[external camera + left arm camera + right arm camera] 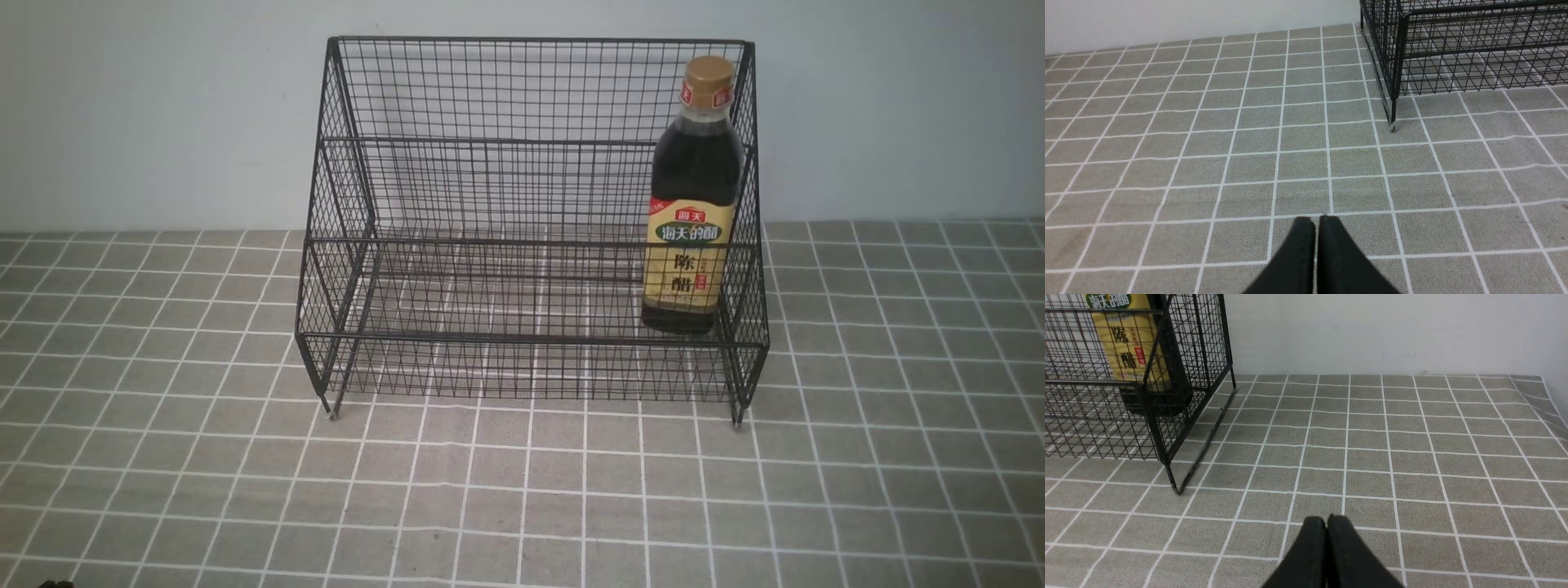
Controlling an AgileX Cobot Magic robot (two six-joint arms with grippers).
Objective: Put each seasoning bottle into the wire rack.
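Both sets of fingers (1316, 222) (1326, 522) pressed together, empty, over checked cloth (522, 490); seasoning bottle (690, 204) upright inside wire rack (490, 147)

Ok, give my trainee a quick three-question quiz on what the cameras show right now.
1. True or false: the bottle lies on its side on the cloth.
2. Which end of the rack holds it: A) robot's left, B) middle, C) robot's right?
3. How do the jaws of the left gripper and right gripper stand?

Key: 1. False, it stands upright in the rack. 2. C. 3. Both shut, holding nothing.
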